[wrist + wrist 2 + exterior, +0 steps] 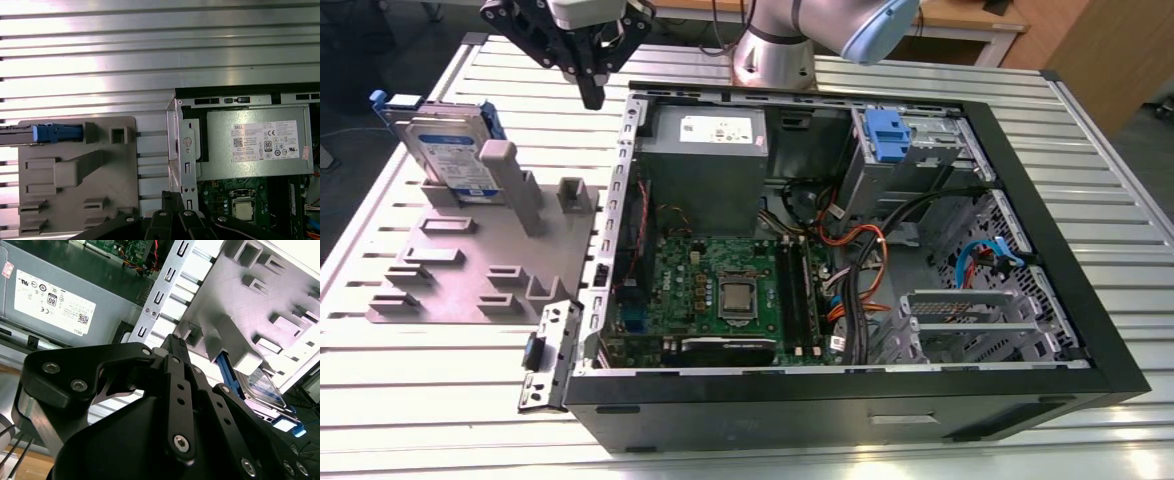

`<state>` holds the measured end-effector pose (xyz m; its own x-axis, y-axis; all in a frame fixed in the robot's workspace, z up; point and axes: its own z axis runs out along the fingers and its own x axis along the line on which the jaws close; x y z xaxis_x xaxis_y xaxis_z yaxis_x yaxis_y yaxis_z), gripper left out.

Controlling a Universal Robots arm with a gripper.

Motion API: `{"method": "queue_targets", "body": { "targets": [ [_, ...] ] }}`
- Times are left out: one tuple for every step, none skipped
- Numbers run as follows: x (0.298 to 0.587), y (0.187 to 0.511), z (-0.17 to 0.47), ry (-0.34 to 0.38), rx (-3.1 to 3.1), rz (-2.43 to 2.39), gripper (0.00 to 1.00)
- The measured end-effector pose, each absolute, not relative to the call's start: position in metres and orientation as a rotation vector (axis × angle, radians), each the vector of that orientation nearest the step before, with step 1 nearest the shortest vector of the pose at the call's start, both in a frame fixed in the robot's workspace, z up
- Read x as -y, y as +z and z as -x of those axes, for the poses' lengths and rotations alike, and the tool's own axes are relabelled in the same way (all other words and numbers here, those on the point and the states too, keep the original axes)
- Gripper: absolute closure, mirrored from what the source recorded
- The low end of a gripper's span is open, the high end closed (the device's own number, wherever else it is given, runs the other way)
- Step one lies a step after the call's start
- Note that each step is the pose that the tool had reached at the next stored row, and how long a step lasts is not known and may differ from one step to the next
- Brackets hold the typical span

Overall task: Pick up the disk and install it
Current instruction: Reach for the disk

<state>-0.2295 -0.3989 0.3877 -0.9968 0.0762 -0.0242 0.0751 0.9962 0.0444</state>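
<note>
The black fingers (594, 92) are pressed shut with nothing between them. They hang over the ribbed metal surface (400, 400), near the open black computer case (787, 410). In the exterior view, the flat silver metal disk (443, 150), white-and-blue labelled and framed by a blue plastic carrier, stands on edge in a grey plastic fixture (520, 255). It sits at about eight o'clock from the fingers, well apart.
</note>
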Motion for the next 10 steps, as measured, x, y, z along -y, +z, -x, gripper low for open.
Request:
{"method": "queue_targets", "body": {
  "targets": [
    [0.3989, 0.3877, 0.2295, 0.068, -3.113, -0.118, 0.89],
    [0.3989, 0.3877, 0.2295, 0.068, -3.113, -0.118, 0.89],
    [0.3989, 0.3877, 0.2296, 0.068, -3.113, -0.118, 0.89],
    [0.3989, 0.3877, 0.2296, 0.068, -3.113, -0.118, 0.89],
    [0.3989, 0.3877, 0.2296, 0.068, -3.113, -0.118, 0.89],
    [0.3989, 0.3877, 0.2296, 0.068, -3.113, -0.118, 0.89],
    [0.3989, 0.3876, 0.2302, 0.068, -3.113, -0.118, 0.89],
    [0.3989, 0.3876, 0.2308, 0.068, -3.113, -0.118, 0.89],
    [0.3989, 0.3877, 0.2308, 0.068, -3.113, -0.118, 0.89],
    [0.3989, 0.3876, 0.2308, 0.068, -3.113, -0.118, 0.89]
  ]
}}
